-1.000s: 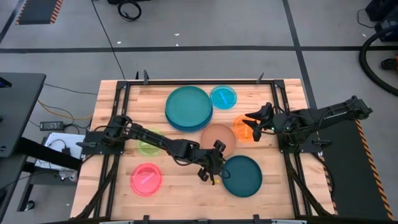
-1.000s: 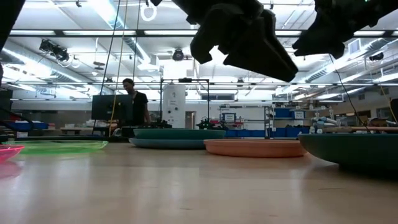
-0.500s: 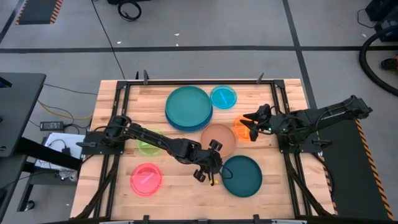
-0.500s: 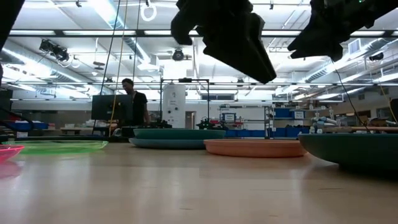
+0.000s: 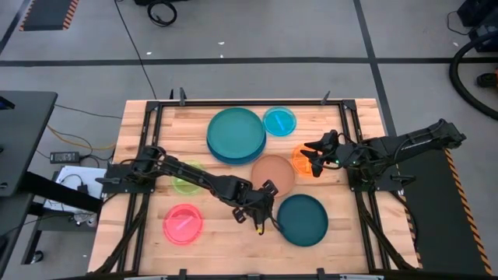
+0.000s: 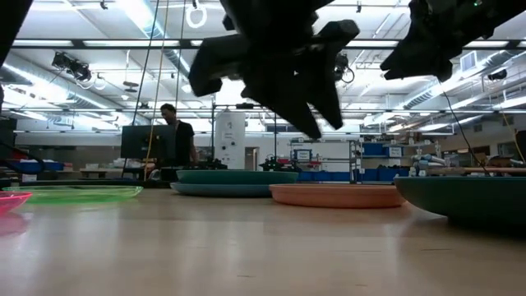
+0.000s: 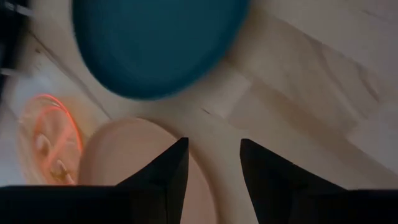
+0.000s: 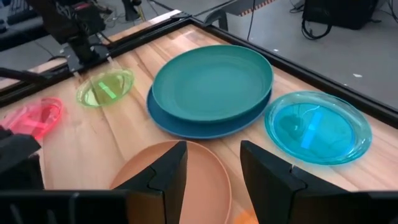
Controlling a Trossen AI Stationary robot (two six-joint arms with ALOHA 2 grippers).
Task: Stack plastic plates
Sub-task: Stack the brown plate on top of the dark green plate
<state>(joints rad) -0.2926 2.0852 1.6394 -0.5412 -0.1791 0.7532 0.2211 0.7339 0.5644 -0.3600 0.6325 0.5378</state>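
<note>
— Where are the grippers?
— Left gripper [image 5: 261,215] hovers empty, fingers apart, at nine o'clock of the dark teal plate [image 5: 303,220]. Right gripper [image 5: 313,155], parted and empty, hangs over the orange plate [image 5: 302,159].
— The big plates?
— Teal plate [image 5: 235,133] lies on the blue plate [image 5: 233,158], at eleven o'clock of the tan-brown plate [image 5: 274,174].

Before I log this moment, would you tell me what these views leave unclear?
- Orange plate: high view, partly covered by the right gripper.
- Lime green plate: high view, partly hidden under the left arm.
- Blue plate: only an edge shows beneath the teal plate.
- Left gripper: low view, a dark silhouette.
</note>
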